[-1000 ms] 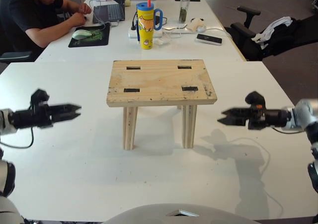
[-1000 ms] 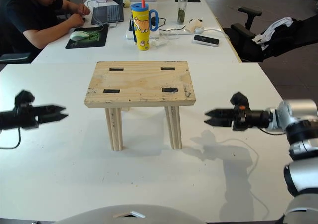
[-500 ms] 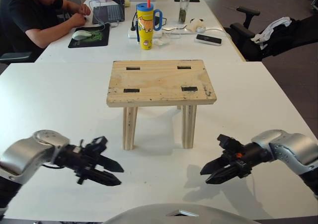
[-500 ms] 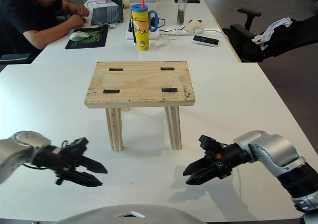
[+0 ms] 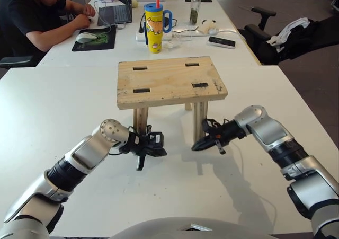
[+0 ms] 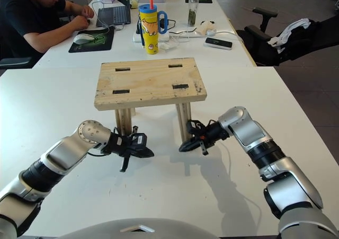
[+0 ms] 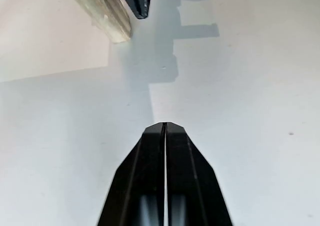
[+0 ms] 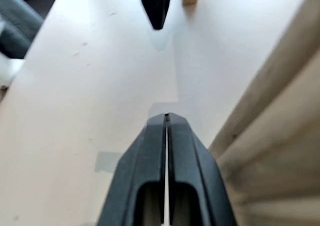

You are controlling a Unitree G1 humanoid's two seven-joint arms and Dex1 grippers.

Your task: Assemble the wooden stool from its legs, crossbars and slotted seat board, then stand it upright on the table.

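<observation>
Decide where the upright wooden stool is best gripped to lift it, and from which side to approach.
Take the seat board at its two short ends, one gripper coming in level from each side. The board is thin, flat and overhangs the legs, so fingers can likely close on its top and underside. The left gripper and right gripper, shut now, must open first.

The wooden stool point(image 5: 172, 97) stands assembled and upright on the white table point(image 5: 58, 101), midway between its side edges and nearer the far edge. Its pale seat board point(image 5: 168, 79) shows four dark slots, with the legs point(image 5: 139, 120) beneath.
</observation>
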